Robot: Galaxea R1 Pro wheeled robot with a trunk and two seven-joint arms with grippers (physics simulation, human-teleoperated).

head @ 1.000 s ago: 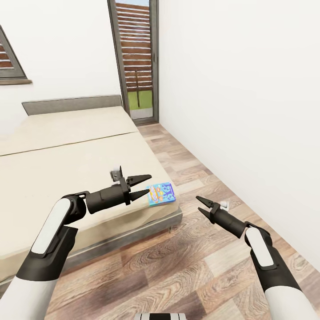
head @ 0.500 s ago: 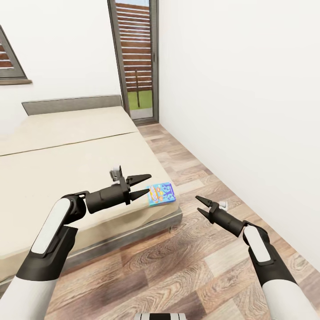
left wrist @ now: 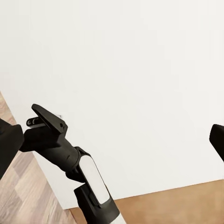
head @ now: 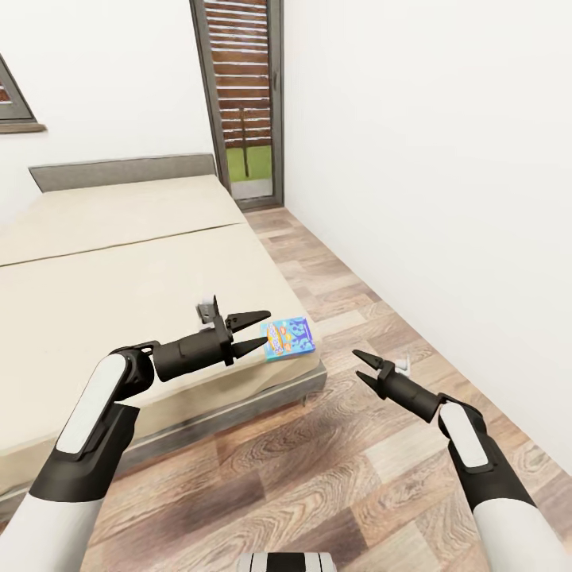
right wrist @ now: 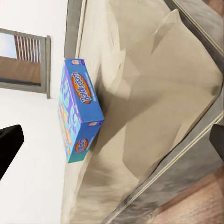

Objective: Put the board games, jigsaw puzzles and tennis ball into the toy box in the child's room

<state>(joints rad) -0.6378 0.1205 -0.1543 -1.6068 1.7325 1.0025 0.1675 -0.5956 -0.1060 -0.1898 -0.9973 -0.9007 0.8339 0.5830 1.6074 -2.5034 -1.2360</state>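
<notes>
1. The left black two-finger gripper [head: 258, 330] hangs over the low bed with the cream mattress and thin grey frame [head: 119, 270]. Its jaws are apart, and nothing is between them.

2. Just past the tips of those jaws lies the small flat blue-and-white cardboard board game box [head: 287, 339]. It lies flat on the bed corner, close to the mattress edge. The jaws are not touching it yet.

3. In the right wrist view the same game box [right wrist: 77, 109] shows its thin side and its printed cover (the picture looks tipped over because the camera is turned). It looks like a light, stiff box with smooth, shiny sides, so I think it could slip if it is pinched softly.

4. A good place to hold it, I think, is across the thin way: one jaw on the cover, one under the bottom, at the edge that sits near the mattress edge. The soft mattress may sink, so the lower jaw could push in under the box.

5. The right black two-finger gripper [head: 368, 369] hangs over the brown wooden floor [head: 334, 477], beside the bed corner. Its jaws are apart and hold nothing. The game box is off to the side of these jaws, near but not touching.
</notes>
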